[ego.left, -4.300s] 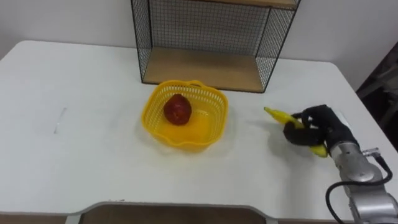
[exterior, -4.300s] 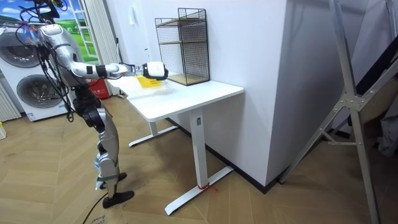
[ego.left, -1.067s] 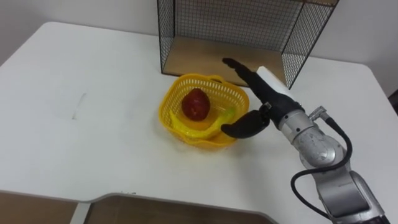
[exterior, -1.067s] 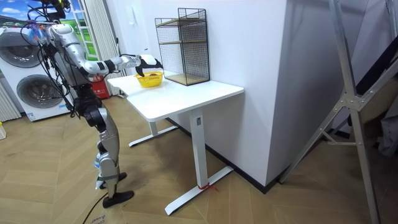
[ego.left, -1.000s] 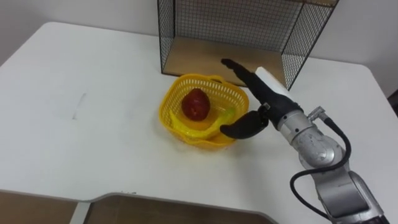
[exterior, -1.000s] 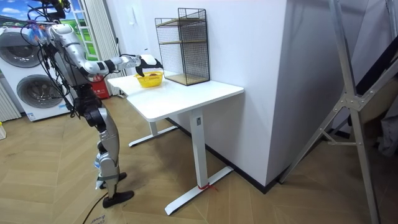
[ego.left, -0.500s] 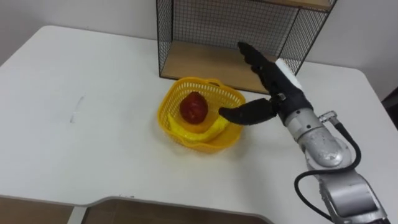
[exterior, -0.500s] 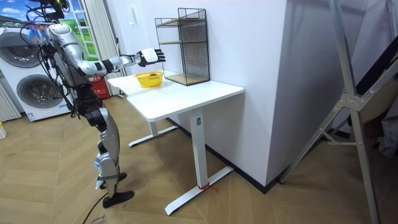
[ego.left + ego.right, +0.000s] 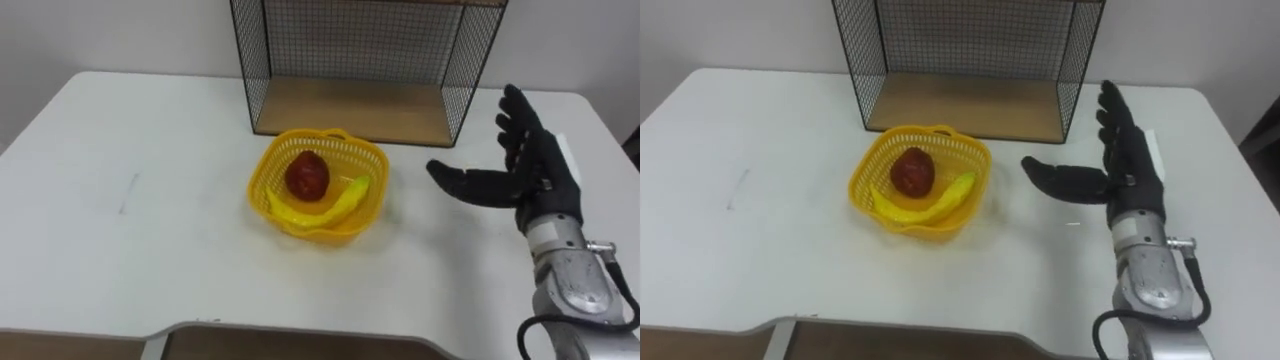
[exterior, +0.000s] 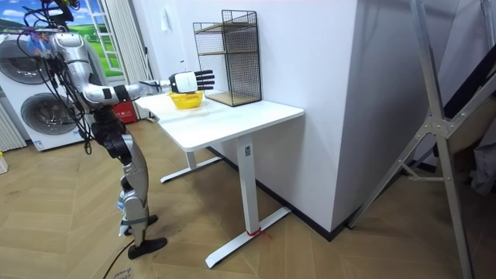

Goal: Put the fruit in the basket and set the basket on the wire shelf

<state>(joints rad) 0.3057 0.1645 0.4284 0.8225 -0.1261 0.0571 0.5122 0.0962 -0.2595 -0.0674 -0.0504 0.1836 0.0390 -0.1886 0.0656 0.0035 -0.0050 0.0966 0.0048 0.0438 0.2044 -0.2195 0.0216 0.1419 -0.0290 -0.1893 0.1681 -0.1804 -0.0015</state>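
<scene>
Room view has the robot standing at the long side of the white table [image 10: 232, 116] with its right arm stretched over the top. At the far edge stands the wire shelf [image 9: 350, 108], its lower wooden board bare. Just in front of it sits the yellow basket [image 9: 352, 156]. A second ago the right hand [image 9: 538, 176] was at the basket's right rim; now it has drawn back to the right and hangs above the table, near the basket but not touching it, fingers straight and spread, thumb pointing toward it, holding nothing. The banana [image 9: 320, 210], gripped in that hand on the table a few seconds ago, now lies curved along the basket's near side, not touching the red fruit [image 9: 307, 176], probably an apple, though it is hard to be sure. So the loading looks finished, and the remaining job is lifting the basket onto the shelf.
</scene>
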